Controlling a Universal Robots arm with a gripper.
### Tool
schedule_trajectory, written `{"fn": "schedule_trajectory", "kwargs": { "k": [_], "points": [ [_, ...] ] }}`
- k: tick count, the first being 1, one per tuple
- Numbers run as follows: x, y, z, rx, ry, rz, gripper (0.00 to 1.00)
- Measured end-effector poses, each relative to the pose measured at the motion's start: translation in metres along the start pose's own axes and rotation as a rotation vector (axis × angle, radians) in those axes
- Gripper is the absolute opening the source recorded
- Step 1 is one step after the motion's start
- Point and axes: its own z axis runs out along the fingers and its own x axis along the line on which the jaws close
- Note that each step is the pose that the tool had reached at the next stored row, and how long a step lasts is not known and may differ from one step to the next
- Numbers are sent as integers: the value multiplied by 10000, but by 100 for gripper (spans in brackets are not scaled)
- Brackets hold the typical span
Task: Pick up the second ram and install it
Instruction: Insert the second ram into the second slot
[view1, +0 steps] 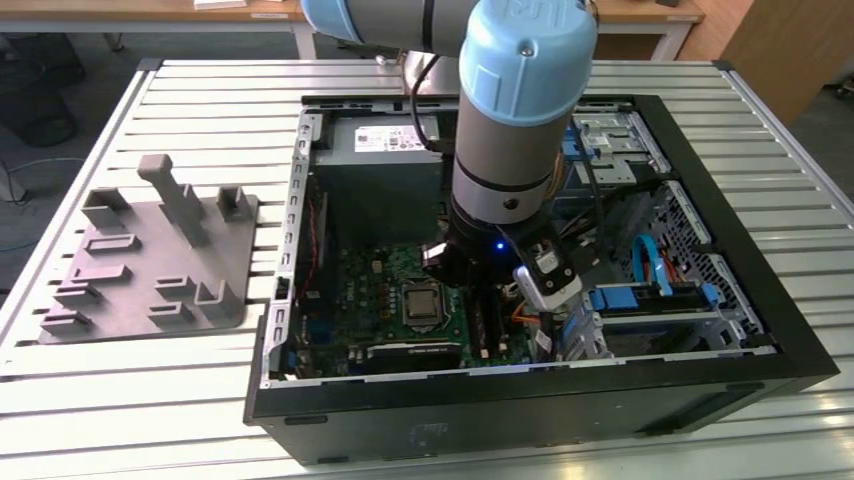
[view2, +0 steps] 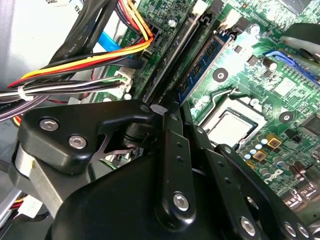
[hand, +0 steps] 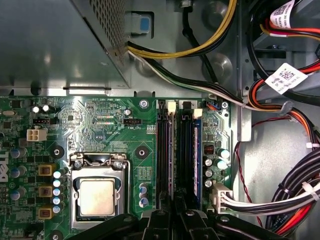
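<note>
A slim ram stick with a blue-green edge (hand: 196, 155) stands upright in one of the long black slots beside the processor socket (hand: 97, 195); it also shows in the second wrist view (view2: 202, 62). I cannot tell whether it is the second ram. My gripper (hand: 175, 214) hangs low over the slots inside the open computer case, its black fingers (view2: 172, 150) drawn together and shut. Their tips (view2: 169, 111) sit right at the near end of the stick and the slot next to it. A ram stick is held between them.
Bundles of black, yellow, orange and red cables (hand: 290, 190) run close beside the slots. The power supply (view1: 380, 150) fills the case's far end. A grey holder tray (view1: 154, 260) lies on the slatted table at the exterior view's left. Case walls (view1: 534, 390) ring the arm.
</note>
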Motion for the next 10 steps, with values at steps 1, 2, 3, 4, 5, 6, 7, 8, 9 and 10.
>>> {"fn": "schedule_trajectory", "kwargs": {
  "k": [1, 2, 3, 4, 5, 6, 7, 8, 9, 10],
  "points": [
    [0, 0, 0, 0, 0, 0, 14],
    [0, 0, 0, 0, 0, 0, 14],
    [0, 0, 0, 0, 0, 0, 14],
    [0, 0, 2, -3, -1, 0, 14],
    [0, 1, 2, -5, -1, 0, 15],
    [0, 0, 2, -4, -1, 0, 15],
    [0, 0, 2, -3, -1, 0, 21],
    [0, 0, 1, -2, -1, 0, 21],
    [0, 0, -8, 0, 0, 0, 21],
    [-1, 1, -35, -2, -1, 0, 21]
  ]
}}
